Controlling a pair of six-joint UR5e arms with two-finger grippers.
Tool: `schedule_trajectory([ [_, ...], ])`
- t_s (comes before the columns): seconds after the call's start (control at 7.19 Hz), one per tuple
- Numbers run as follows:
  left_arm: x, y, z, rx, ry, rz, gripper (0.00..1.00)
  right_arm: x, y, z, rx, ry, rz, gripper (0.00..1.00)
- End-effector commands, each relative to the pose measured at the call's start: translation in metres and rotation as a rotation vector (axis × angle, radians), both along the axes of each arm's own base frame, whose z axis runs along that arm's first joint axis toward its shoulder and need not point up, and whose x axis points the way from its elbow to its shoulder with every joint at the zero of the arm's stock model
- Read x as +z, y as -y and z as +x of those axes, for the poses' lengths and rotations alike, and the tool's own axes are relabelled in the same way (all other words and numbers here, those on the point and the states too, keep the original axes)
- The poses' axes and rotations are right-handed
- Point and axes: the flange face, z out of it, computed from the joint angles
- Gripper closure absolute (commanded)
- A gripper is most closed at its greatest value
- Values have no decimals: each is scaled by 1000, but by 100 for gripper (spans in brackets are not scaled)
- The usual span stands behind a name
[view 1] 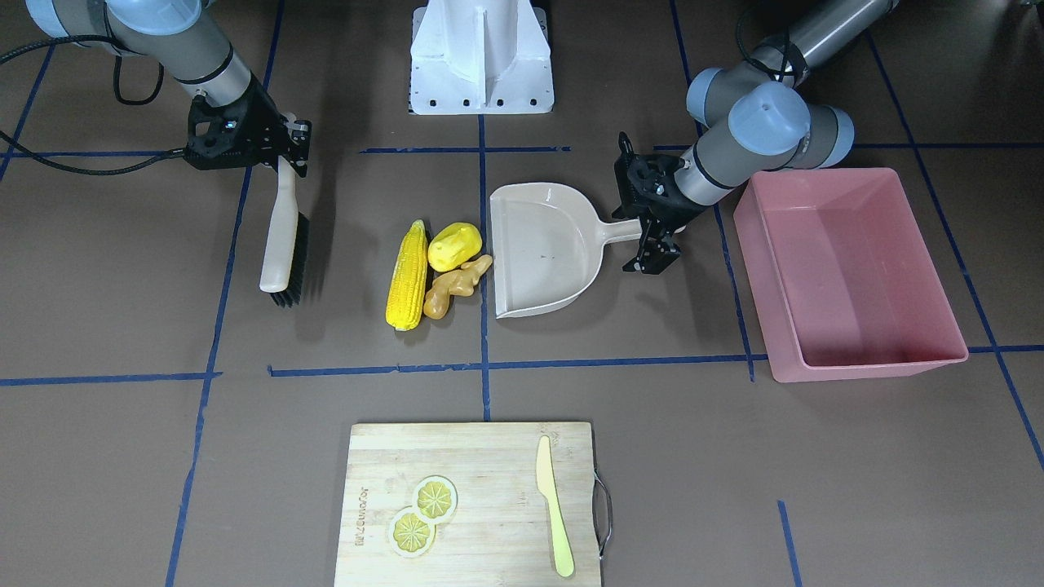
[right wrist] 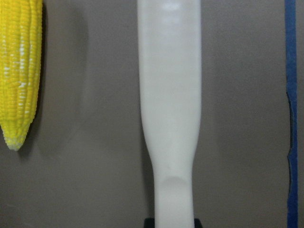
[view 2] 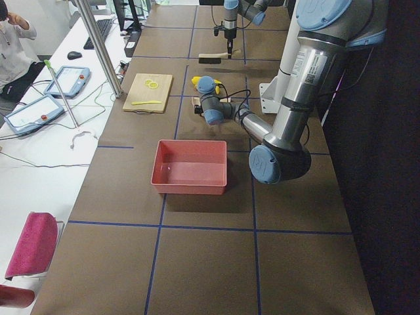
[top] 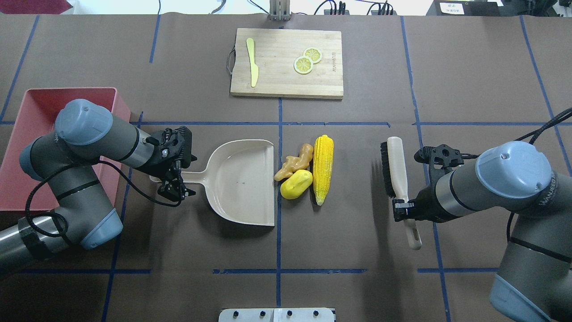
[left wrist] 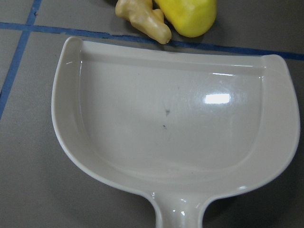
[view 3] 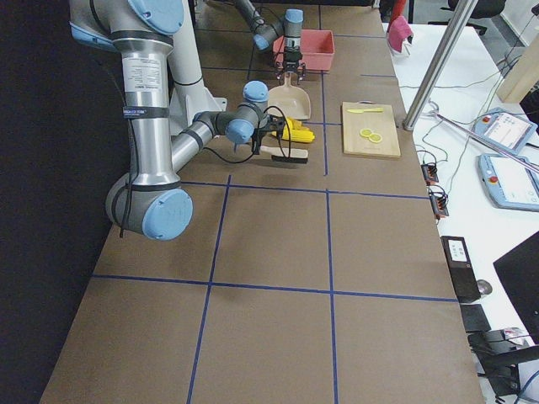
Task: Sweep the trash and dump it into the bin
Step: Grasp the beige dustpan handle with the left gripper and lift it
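The trash lies mid-table: a yellow corn cob (top: 322,167), a yellow potato-like lump (top: 296,184) and a tan ginger root (top: 295,162), close together just outside the open edge of the beige dustpan (top: 241,179). My left gripper (top: 176,180) is open at the dustpan's handle, and the pan lies flat and empty. My right gripper (top: 404,209) is shut on the handle of a white brush (top: 395,167), held to the right of the corn, apart from it. The pink bin (top: 31,112) stands at the far left, empty and partly hidden by my left arm.
A wooden cutting board (top: 286,62) at the far side carries a pale knife (top: 252,60) and two lemon slices (top: 306,62). The robot base (view 1: 481,57) is at the near edge. Blue tape lines cross the brown table.
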Motion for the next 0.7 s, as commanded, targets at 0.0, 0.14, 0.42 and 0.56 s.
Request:
schedule_trajectory([
  [0.0, 7, 0, 4, 6, -8, -3, 3, 0, 0, 0, 1, 0, 1, 100],
  [0.14, 6, -1, 5, 9, -9, -3, 8, 1, 0, 0, 1, -2, -1, 100],
  [0.42, 0, -5, 7, 5, -19, -21, 55, 3, 0, -1, 0, -5, -2, 100],
  [0.56, -1, -5, 6, 4, -20, -21, 77, 2, 0, -1, 0, -4, -1, 100],
])
